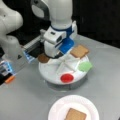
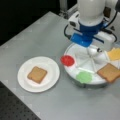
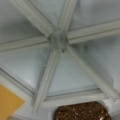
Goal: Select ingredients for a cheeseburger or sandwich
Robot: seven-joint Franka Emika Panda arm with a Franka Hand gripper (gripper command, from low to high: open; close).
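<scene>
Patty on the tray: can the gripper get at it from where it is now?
Probably yes. The gripper hangs over the divided tray, and the wrist view shows the patty uncovered just below the hub. In a front view the patty lies beside the arm; nothing sits on it.

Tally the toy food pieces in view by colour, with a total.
Tan square bread slices: 2, one on the white paper plate at, one on the white divided tray at
Dark-brown round patty: 1
Yellow square cheese slice: 1
Red round piece: 1
Green piece: 1
Total: 6

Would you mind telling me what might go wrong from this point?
The gripper hangs low over the divided tray, so it may strike the ribs. The patty and bread slice overhang the tray's edge and may get knocked off. One bread slice already lies on the plate.
</scene>
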